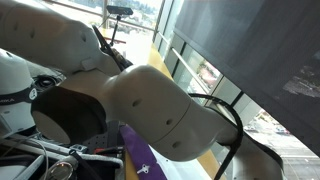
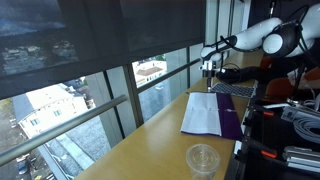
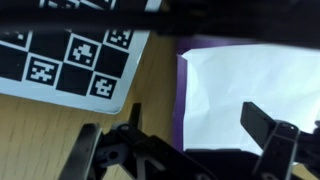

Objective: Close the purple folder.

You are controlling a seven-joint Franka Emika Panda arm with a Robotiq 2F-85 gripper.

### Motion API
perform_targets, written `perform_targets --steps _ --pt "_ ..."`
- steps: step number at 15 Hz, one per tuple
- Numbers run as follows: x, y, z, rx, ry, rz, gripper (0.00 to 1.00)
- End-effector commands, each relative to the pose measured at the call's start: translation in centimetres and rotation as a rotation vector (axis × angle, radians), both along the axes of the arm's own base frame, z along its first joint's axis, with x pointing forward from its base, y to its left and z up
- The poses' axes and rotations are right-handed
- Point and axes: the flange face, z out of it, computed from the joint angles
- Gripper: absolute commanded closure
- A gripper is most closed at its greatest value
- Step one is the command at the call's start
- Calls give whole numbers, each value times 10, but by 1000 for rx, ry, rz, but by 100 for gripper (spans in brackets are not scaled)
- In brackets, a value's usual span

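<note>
The purple folder [image 2: 232, 118] lies open on the wooden table, a white sheet [image 2: 200, 113] over its window-side half. In the wrist view I see the white sheet [image 3: 250, 85] with a purple edge [image 3: 181, 120] along its left side. My gripper [image 3: 170, 120] is open and empty, its two dark fingers spread on either side of the sheet's left part. In an exterior view the gripper [image 2: 208, 67] hangs above the folder's far end, apart from it. In an exterior view the arm fills the picture, with a purple strip [image 1: 136, 160] and part of the white sheet showing.
A small clear cup [image 2: 203, 158] stands near the table's near end. A board with black-and-white markers [image 3: 70, 55] lies beside the folder's far end. Windows with a rail [image 2: 90, 115] run along the table. Cables and equipment [image 2: 290, 130] crowd the robot's side.
</note>
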Motion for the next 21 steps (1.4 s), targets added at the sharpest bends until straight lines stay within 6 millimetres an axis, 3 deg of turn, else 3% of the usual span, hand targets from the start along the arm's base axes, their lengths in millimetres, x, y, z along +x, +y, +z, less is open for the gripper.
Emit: perform_targets --steps 1,10,11,12,13,21 --pt "1 6 -2 45 -12 1 0" --pt "8 26 -6 87 -10 10 1" --pt "8 26 -6 87 -9 11 17" --pt "8 26 -6 88 -9 10 26" --pt "8 24 -5 88 -10 9 28" --pt "7 22 2 118 -17 -2 89"
